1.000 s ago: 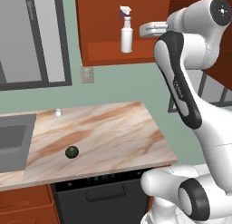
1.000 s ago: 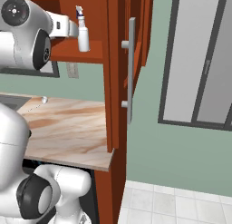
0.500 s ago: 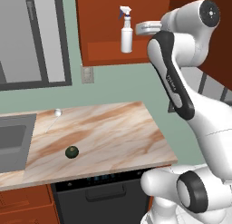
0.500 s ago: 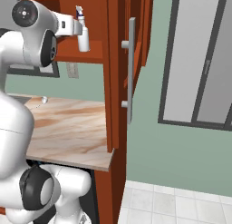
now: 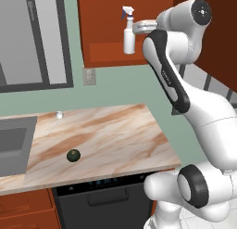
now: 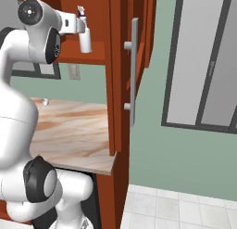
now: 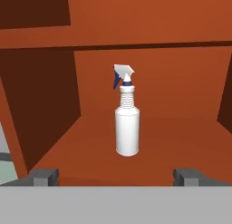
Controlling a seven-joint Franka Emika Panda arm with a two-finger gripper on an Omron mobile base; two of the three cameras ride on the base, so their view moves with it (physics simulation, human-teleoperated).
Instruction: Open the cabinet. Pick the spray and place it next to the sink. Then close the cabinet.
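Observation:
The cabinet (image 5: 106,19) on the wall stands open, its door (image 6: 119,61) swung out edge-on with the grey bar handle (image 6: 134,70). The white spray (image 5: 128,33) stands upright on the cabinet's bottom shelf. In the hand view the spray (image 7: 127,128) is straight ahead, centred between the fingertips but still apart from them. My gripper (image 7: 117,177) is open, with nothing between its fingers. Seen from the left base, the gripper (image 5: 140,26) sits just right of the bottle at its neck height, as does the gripper (image 6: 74,23) beside the spray (image 6: 84,38). The grey sink (image 5: 11,142) lies at the counter's left end.
A small dark green ball (image 5: 73,155) lies on the marble counter (image 5: 115,135), with a small white knob (image 5: 59,114) nearer the wall. A dark dishwasher front (image 5: 102,200) is under the counter. The open door juts out past the counter's right end.
The hand has moved left into the cabinet opening and closer to the spray. The jaws stayed open and the bottle has not moved.

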